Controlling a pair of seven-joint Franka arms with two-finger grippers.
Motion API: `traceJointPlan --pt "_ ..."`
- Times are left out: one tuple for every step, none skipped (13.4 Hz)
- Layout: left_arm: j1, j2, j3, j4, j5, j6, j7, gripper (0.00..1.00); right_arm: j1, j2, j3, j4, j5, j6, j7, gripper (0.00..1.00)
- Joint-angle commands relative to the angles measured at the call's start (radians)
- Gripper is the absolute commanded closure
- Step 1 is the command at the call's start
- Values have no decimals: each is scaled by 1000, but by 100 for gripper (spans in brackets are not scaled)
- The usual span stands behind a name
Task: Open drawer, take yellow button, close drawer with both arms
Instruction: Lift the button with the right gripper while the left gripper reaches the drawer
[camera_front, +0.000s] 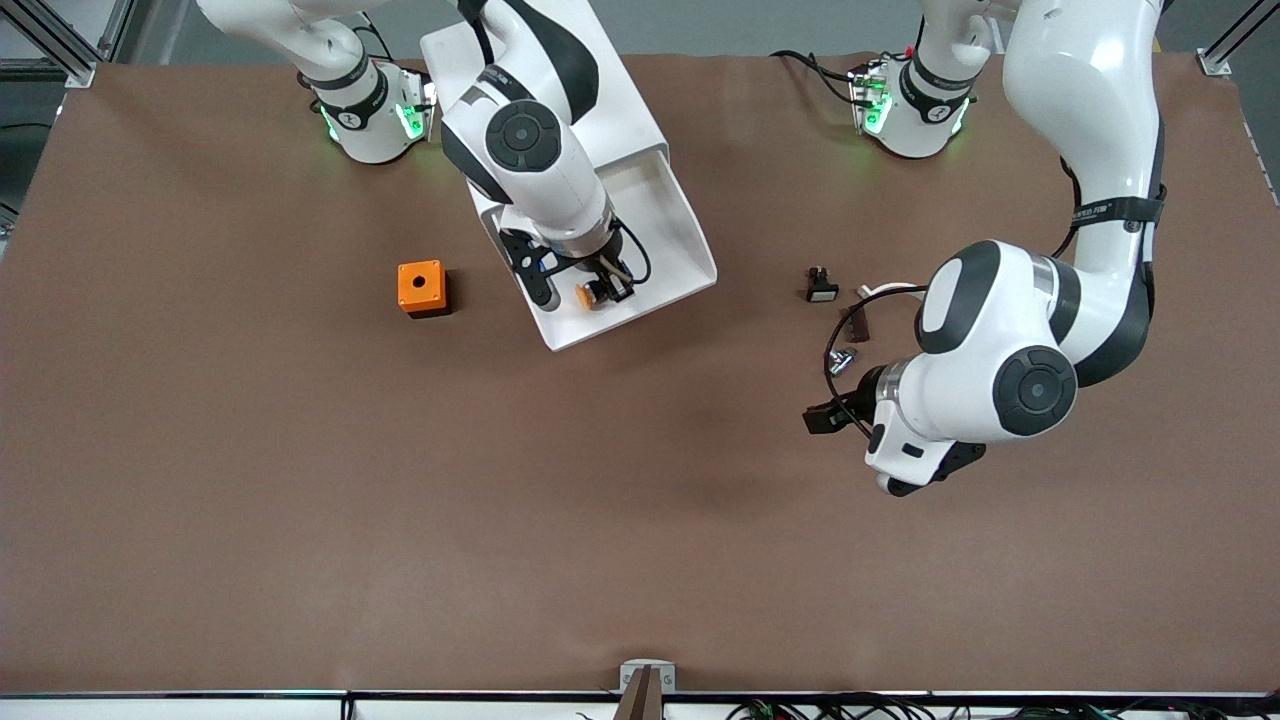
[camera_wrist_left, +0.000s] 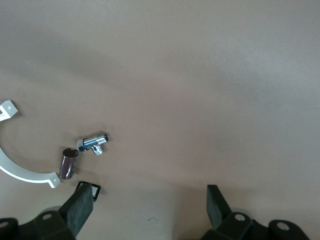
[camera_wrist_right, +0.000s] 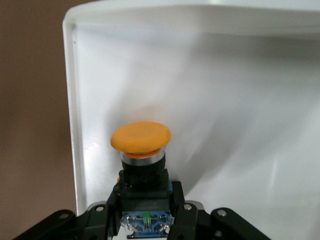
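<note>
The top drawer (camera_front: 668, 232) stands pulled out of the white cabinet (camera_front: 610, 95). My right gripper (camera_front: 585, 288) reaches into it near its front edge and is shut on the button (camera_front: 587, 295). In the right wrist view the fingers (camera_wrist_right: 181, 209) clamp the black-and-blue body of the button, and its orange cap (camera_wrist_right: 141, 138) points at the white drawer floor (camera_wrist_right: 230, 100). My left gripper (camera_front: 828, 415) hangs over the bare table toward the left arm's end. In the left wrist view it (camera_wrist_left: 148, 206) is open and empty.
An orange cube with a hole (camera_front: 421, 287) sits on the table beside the drawer. Near my left gripper lie a small black white-faced part (camera_front: 821, 288), a brown cylinder (camera_wrist_left: 67, 163), a chrome fitting (camera_wrist_left: 94, 143) and a white curved bracket (camera_wrist_left: 20, 172).
</note>
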Motion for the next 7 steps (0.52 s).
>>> traceJointPlan --pt "-15 -1 -8 -8 -20 34 -11 0 -24 -13 23 28 -9 -20 -53 91" --pt "-27 3 -8 -8 -21 66 -11 0 -34 -9 23 63 -4 -52 -74 96" --pt "-45 12 -10 -8 -18 103 -11 0 -40 -9 23 109 -4 -102 -105 96" --pt "-85 22 -8 -8 -17 138 -14 0 -47 -6 23 158 2 -165 -148 97" --pt "-122 38 -7 -8 -11 158 -29 0 -69 -4 23 203 9 -223 -192 97" --pt "-140 43 -7 -8 -8 158 -79 0 -96 -4 22 238 29 -274 -256 97" --pt "-145 45 -8 -8 -6 158 -116 0 -125 -6 21 261 43 -306 -325 97"
